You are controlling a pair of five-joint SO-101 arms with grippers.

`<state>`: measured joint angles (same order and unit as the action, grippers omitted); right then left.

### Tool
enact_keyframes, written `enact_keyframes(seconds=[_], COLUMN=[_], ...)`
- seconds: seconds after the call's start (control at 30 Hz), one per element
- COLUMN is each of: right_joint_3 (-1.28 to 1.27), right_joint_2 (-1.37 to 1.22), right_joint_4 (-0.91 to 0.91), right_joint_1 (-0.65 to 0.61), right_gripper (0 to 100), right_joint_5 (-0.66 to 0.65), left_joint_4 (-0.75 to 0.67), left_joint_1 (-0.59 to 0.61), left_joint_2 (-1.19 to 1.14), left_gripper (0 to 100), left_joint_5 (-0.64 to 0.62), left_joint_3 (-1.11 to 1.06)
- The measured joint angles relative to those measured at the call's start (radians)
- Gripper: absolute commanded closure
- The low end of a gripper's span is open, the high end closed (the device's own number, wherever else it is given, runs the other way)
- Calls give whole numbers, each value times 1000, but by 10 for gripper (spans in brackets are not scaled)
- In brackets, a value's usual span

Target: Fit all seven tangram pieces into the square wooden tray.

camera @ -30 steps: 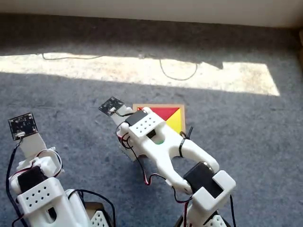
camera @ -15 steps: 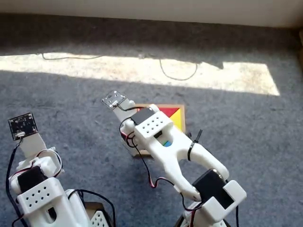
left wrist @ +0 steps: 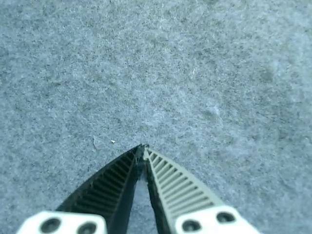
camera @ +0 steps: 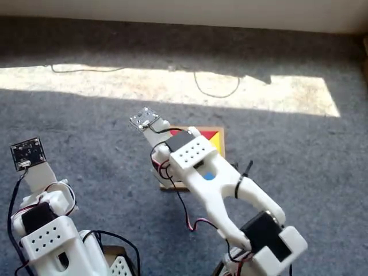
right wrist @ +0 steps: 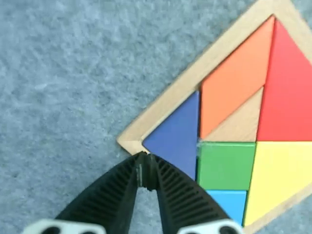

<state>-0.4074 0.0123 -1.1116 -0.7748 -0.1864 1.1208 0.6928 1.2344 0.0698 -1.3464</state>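
Grey carpet is seen under the left gripper (left wrist: 143, 152), fingers pressed together, nothing held. Right gripper (right wrist: 146, 168): fingers likewise closed and empty, just beside a corner of the square wooden tray (right wrist: 195, 80). All seven tangram pieces (right wrist: 225, 165) are seen seated flush. They are judged light, stiff and slick, best nudged by an edge.

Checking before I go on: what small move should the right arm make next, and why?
Probably lift the right claw away from the tray corner: it is shut and empty, and coloured pieces seem to fill the tray.
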Motion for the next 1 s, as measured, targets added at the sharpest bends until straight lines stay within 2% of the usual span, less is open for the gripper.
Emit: enact_keyframes(seconds=[0.27,0.53,0.77,1.0], right_joint_3=[-262,-528,-730,-930], right_joint_2=[462,876,1143,1382], right_joint_4=[-2,-2,-2,-2], right_joint_1=[29,255,480,585], right_gripper=[991,991,991,985], right_joint_5=[0,0,0,0], left_joint_4=[11,187,193,193], left_joint_1=[-2,-29,-103,-192], left_joint_2=[109,531,532,542], left_gripper=[995,995,995,993], left_joint_5=[0,-52,-51,-51], left_joint_3=[0,-95,-98,-133])
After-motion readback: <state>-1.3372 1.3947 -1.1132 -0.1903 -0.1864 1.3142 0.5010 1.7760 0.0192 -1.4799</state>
